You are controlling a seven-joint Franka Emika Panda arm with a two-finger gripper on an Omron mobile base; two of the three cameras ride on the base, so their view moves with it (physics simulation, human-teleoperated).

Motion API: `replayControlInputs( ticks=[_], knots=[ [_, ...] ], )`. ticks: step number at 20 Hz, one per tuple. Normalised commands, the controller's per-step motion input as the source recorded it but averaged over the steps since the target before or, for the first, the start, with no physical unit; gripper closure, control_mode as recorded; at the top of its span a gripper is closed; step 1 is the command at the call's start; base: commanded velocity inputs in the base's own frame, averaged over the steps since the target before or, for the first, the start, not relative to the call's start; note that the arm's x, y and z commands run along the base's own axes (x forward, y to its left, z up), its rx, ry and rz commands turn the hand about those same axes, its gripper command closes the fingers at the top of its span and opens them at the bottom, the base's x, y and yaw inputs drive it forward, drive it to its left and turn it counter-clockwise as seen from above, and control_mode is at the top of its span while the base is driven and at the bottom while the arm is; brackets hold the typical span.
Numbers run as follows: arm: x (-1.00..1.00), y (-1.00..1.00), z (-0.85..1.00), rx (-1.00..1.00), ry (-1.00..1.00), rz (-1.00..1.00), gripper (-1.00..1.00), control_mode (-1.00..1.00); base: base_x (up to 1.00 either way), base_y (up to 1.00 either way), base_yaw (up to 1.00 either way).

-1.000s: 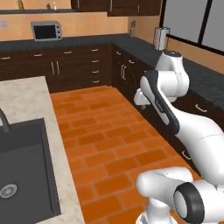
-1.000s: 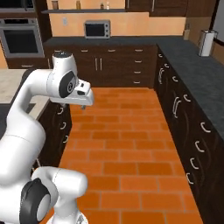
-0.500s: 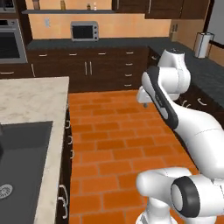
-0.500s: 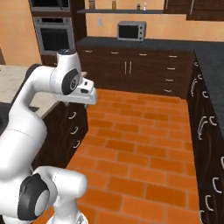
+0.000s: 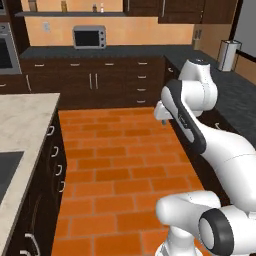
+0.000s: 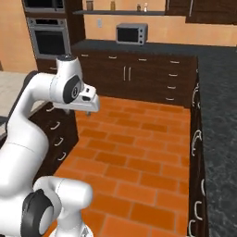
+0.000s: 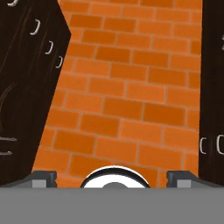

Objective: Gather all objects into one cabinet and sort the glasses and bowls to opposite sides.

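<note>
Orange brick flooring (image 5: 125, 165) ran between dark brown base cabinets (image 5: 100, 82) with small white handles, under a dark speckled counter (image 5: 100, 51) along the back wall and down one side. One pale stone island top (image 5: 20, 130) stood on the other side of the aisle. Smaller things came next: one wall oven (image 6: 48, 39), one silver microwave (image 5: 89, 37) on the back counter, one white paper-towel roll (image 5: 227, 55) on the side counter, and a few small jars on the high shelf (image 5: 65, 14), too small to count surely.

My gripper (image 7: 111, 177) hung over the aisle, pointing down at the bricks; its two fingertips stood wide apart at either side of the hand view, nothing between them.

I could see no cups, mug or black bowl, nor a wall cabinet with a long curved handle, so I could not place them. I judged I was in transit, with the gathering apparently not begun. To do this step well, I reckoned the arm should stay tucked high, clear of the counter edges, until the base faced the right cabinet.
</note>
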Motion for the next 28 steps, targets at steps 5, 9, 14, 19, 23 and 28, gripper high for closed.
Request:
replayControlInputs(
  ticks=[5,9,14,19,23,28],
  knots=[
    [0.00,0.00,0.00,0.00,0.00,0.00,-1.00,1.00,1.00,0.11,0.00],
    [0.00,0.00,0.00,0.00,0.00,0.00,-1.00,1.00,1.00,0.02,-0.04],
    [0.00,0.00,0.00,0.00,0.00,0.00,-1.00,1.00,1.00,0.11,-0.08],
    [0.00,0.00,0.00,0.00,0.00,0.00,-1.00,1.00,1.00,0.33,-0.10],
    [0.00,0.00,0.00,0.00,0.00,0.00,-1.00,1.00,1.00,0.36,-0.10],
    [0.00,0.00,0.00,0.00,0.00,0.00,-1.00,1.00,1.00,0.08,-0.09]
  ],
)
